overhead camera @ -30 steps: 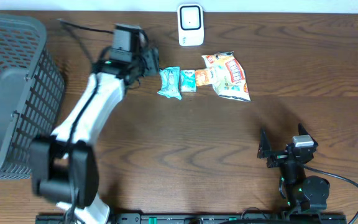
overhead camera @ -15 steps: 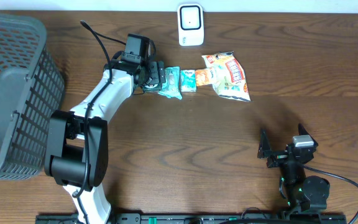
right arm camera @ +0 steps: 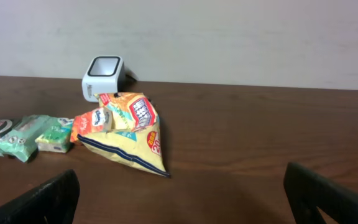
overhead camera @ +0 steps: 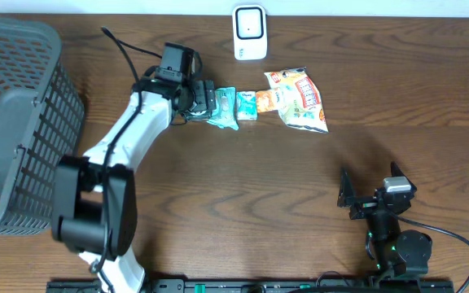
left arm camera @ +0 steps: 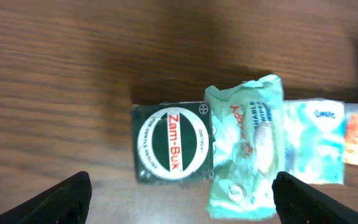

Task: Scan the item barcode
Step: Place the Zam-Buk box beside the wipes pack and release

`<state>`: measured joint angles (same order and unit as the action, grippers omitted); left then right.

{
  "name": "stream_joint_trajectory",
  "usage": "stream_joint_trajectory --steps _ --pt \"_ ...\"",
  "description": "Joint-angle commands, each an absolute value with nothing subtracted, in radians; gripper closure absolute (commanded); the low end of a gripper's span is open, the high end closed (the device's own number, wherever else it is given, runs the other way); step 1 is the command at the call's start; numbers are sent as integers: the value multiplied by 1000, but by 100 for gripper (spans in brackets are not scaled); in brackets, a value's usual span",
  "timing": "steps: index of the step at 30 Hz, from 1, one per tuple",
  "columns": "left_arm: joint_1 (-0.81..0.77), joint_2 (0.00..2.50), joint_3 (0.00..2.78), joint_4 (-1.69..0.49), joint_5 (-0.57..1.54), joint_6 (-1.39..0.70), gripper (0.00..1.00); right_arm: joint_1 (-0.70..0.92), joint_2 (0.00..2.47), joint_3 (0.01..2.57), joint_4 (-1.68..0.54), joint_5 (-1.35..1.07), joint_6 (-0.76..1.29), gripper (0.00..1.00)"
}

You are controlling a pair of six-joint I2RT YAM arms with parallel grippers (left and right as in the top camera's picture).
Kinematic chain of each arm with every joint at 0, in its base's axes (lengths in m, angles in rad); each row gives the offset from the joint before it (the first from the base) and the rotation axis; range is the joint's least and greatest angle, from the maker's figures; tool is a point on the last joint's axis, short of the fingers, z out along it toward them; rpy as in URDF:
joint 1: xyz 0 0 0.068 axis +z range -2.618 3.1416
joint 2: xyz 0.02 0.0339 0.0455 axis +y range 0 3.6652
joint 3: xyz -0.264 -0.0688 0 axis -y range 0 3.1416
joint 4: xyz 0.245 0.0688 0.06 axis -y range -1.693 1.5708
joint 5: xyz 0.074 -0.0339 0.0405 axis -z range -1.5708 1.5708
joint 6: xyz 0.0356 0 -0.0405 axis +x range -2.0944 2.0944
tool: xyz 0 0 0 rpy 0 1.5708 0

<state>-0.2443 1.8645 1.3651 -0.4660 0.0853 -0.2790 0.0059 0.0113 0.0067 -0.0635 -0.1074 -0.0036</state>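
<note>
- Down onto a dark brown wooden table (overhead camera: 243, 187), grain running side to side, a dull sheen on it; plain pale wall (right arm camera: 229, 37) right behind the far edge
- At that far edge, a white scanner (overhead camera: 250, 32), window facing out over the table
- Just in front of it, a row of goods lying flat on the wood: yellow chip bag (overhead camera: 304, 99) at the right end, then an orange packet (overhead camera: 267, 101), a pale blue packet (overhead camera: 246, 104), a crumpled green packet (overhead camera: 221, 107)
- At the row's left end, seen from the left wrist, a small green box (left arm camera: 173, 142) with a round white label, flat on the table and touching the green packet's edge
- Over that box, the left pincer (overhead camera: 206, 99), fingers spread wide to either side and gripping nothing
- Off at the left edge, a grey mesh basket (overhead camera: 15, 122), standing upright
- Near the front right, well apart from the row, the right pincer (overhead camera: 369, 195), spread fully and empty; bare wood all round it
</note>
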Motion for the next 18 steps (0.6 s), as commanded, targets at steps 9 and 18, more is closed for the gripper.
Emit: stream_joint_trajectory --steps 9,18 --pt "-231 1803 1373 -576 -292 -259 3 15 7 6 -68 -104 14 1" --pt "-76 1805 1362 -656 -353 -274 2 15 7 6 -68 -104 14 1"
